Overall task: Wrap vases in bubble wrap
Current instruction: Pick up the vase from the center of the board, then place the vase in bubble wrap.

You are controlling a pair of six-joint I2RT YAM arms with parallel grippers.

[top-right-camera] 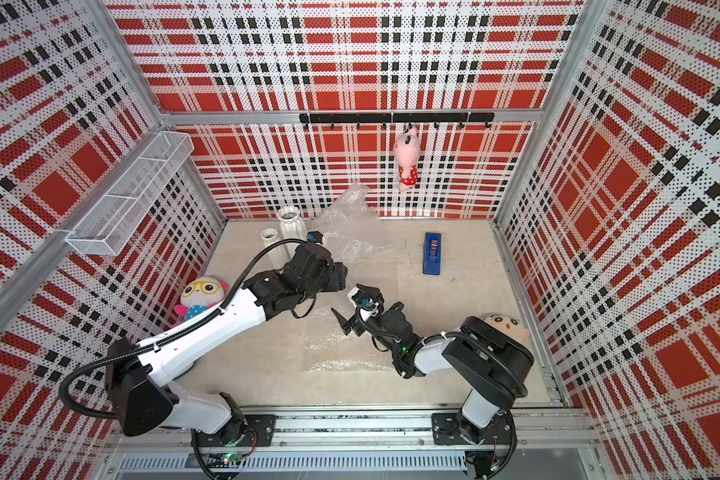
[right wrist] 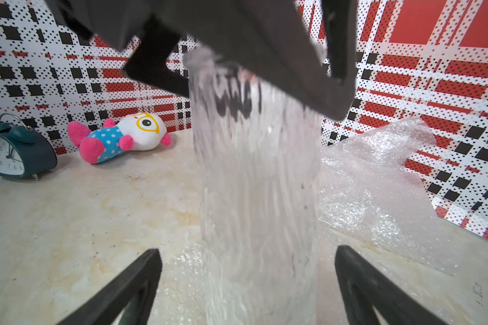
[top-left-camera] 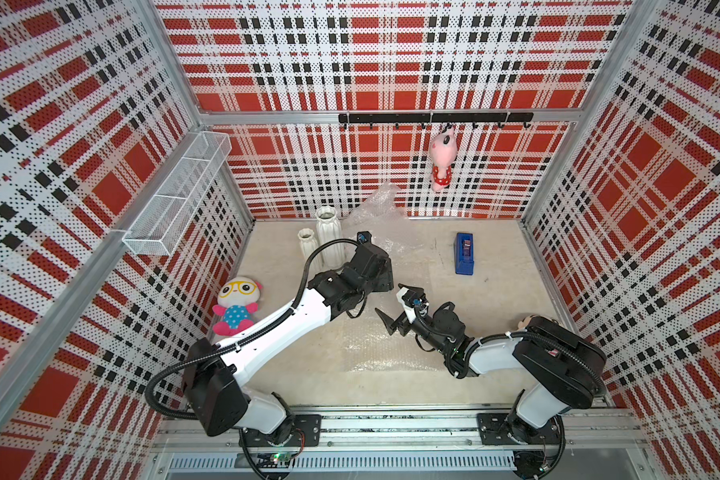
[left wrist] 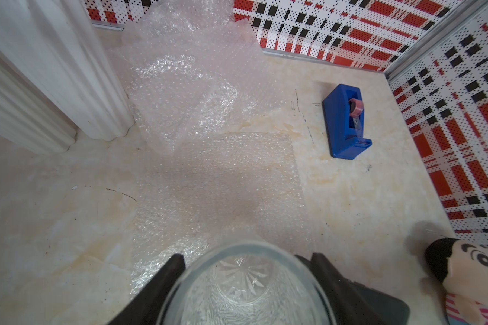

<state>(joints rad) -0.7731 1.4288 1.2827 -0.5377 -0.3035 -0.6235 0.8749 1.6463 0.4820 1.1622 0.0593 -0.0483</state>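
My left gripper (left wrist: pixel 248 256) is shut on the rim of the clear glass vase (left wrist: pixel 243 284), gripping it from above. The vase (right wrist: pixel 259 183) hangs upright over the far end of a flat sheet of bubble wrap (top-left-camera: pixel 375 345). In both top views the left gripper hides the glass. My right gripper (right wrist: pixel 247 251) stands open, a finger on each side of the vase's lower part, touching nothing; in a top view the right gripper (top-left-camera: pixel 391 301) points at the left one. The tall white ribbed vase (top-left-camera: pixel 328 232) and the short one (top-left-camera: pixel 307 243) stand at the back left. Crumpled bubble wrap (top-left-camera: pixel 377 212) lies against the back wall.
A blue tape dispenser (top-left-camera: pixel 464 253) sits at the back right. A plush doll with yellow glasses (top-left-camera: pixel 235 305) lies by the left wall, with a dark alarm clock (right wrist: pixel 14 152) near it. Another doll (top-right-camera: pixel 508 326) lies behind the right arm. A pink plush (top-left-camera: pixel 443 160) hangs from the hook rail.
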